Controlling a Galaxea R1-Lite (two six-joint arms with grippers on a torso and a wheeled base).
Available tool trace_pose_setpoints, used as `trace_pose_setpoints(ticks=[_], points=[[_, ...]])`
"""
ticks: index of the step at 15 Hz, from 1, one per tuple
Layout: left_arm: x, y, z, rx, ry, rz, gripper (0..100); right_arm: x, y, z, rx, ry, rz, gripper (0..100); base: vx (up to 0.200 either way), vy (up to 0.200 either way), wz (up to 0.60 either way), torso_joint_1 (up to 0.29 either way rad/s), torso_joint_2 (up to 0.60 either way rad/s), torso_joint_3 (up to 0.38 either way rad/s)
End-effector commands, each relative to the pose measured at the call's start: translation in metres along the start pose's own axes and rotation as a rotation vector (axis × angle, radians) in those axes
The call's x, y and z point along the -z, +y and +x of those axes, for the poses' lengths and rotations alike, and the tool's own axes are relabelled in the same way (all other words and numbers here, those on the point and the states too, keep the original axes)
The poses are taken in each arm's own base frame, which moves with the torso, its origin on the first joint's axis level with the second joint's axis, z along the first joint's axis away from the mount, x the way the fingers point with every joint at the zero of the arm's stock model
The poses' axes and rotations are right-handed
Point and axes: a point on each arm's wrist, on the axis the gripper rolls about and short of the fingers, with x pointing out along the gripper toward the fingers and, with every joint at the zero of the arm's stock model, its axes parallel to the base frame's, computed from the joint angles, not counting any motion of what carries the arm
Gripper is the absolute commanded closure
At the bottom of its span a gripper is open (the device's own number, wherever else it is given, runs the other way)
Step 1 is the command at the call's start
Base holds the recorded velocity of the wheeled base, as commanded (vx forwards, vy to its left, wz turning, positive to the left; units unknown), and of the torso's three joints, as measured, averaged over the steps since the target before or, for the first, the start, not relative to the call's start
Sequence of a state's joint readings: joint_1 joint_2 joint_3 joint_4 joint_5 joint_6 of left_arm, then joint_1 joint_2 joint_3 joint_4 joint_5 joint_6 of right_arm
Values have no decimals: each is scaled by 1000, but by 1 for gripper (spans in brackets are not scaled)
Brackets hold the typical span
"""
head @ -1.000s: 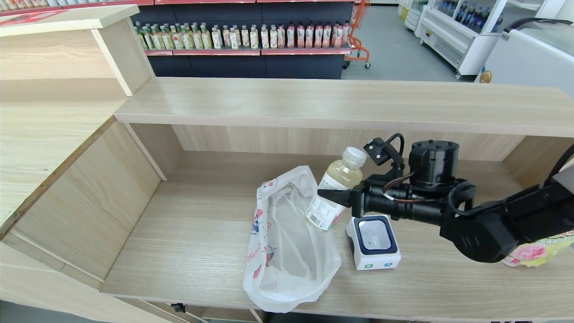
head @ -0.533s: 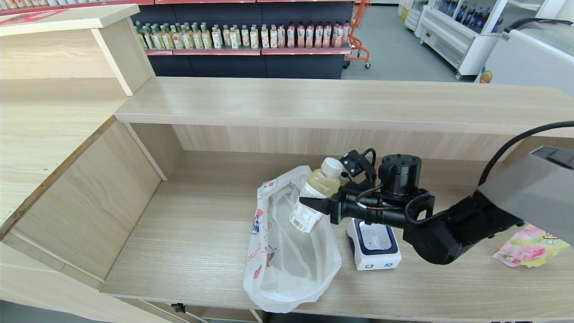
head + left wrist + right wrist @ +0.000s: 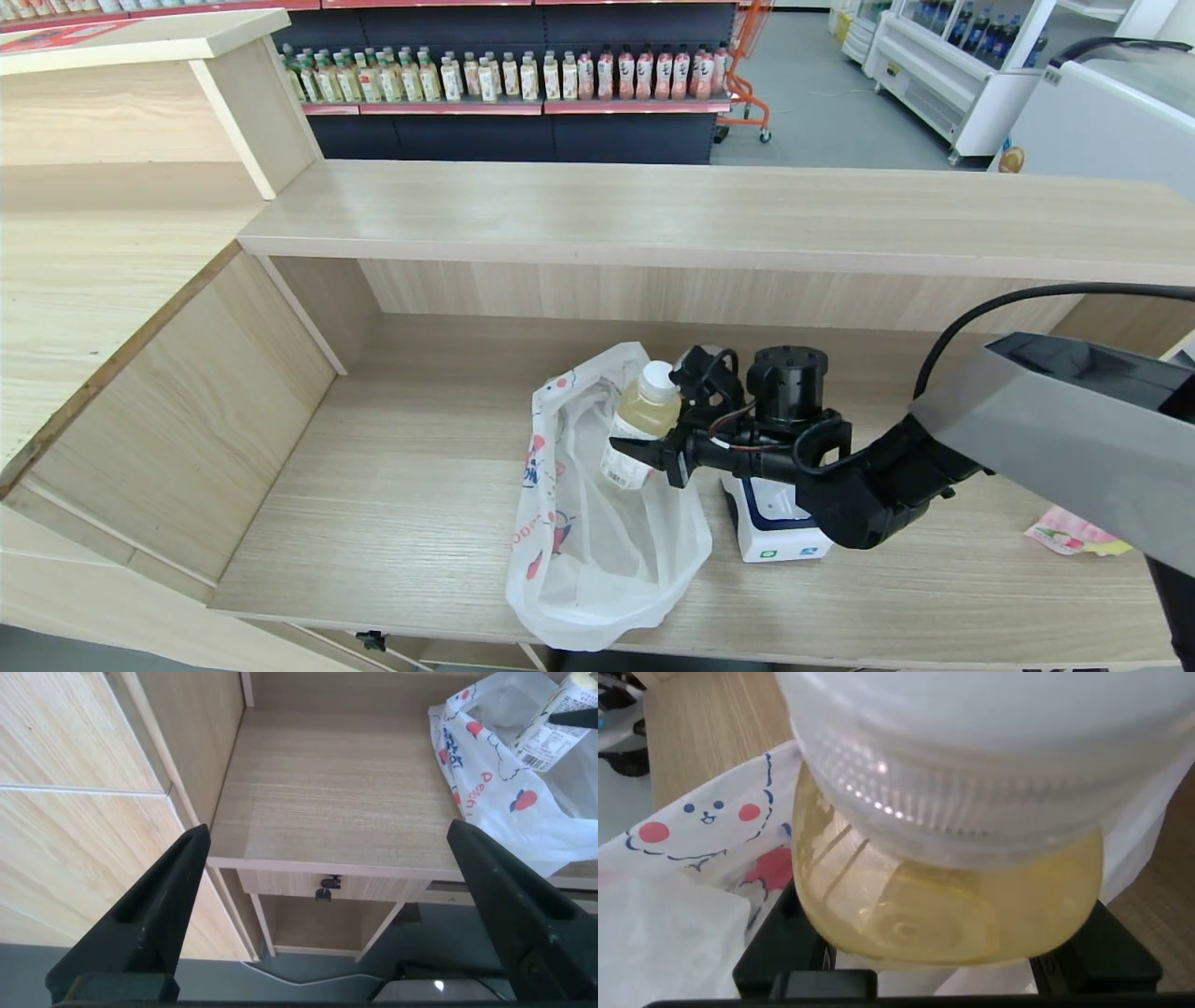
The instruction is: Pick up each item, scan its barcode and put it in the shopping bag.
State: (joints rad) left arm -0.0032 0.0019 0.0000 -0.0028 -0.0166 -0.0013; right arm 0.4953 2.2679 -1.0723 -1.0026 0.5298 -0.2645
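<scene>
Just right of centre in the head view, the bottle [image 3: 642, 422] hung tilted over the open mouth of the shopping bag [image 3: 597, 541]. Its white cap pointed up and to the right, and its labelled lower end dipped toward the bag's opening. Pale yellow drink filled it. From where I stood I could not tell whether its base touched the plastic.

The right gripper [image 3: 635, 448] had the bottle clamped about its middle. Its black fingers [image 3: 627, 452] were closed against the label, and the arm stretched in from the right edge of the frame. In the right wrist view the bottle [image 3: 943, 887] loomed cap-first, with the dark fingers [image 3: 775, 961] beneath it and the bag's [image 3: 682, 887] cartoon print behind.

The bag lay slumped on the bench [image 3: 373, 504], a thin white thing with red and blue print. Its mouth gaped toward the back and its bottom reached the bench's front edge. Just to its right stood the scanner [image 3: 780, 532], white with a dark blue rim, partly hidden under the arm. A pink and yellow packet [image 3: 1074, 534] lay flat on the bench near the right edge, well apart from the bag.

The left gripper [image 3: 327, 831] hung off beyond the front of the bench with its fingers [image 3: 159, 905] spread wide and nothing between them. Along the top of the frame ran shop shelves of bottled drinks [image 3: 504, 75].
</scene>
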Motion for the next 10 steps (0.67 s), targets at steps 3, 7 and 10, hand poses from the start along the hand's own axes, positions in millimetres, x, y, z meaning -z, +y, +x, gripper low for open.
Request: trace_pose_setpoints(ticks=[3, 7, 10], points=[[0, 0, 0, 0, -1, 0, 0, 8, 0, 1, -3, 17, -2, 0, 0, 0, 0, 0, 0, 0], [0, 0, 0, 0, -1, 0, 0, -24, 1, -14, -1, 1, 63, 0, 0, 0, 0, 0, 0, 0], [0, 0, 0, 0, -1, 0, 0, -73, -7, -59, 51, -28, 186, 0, 0, 0, 0, 0, 0, 0]])
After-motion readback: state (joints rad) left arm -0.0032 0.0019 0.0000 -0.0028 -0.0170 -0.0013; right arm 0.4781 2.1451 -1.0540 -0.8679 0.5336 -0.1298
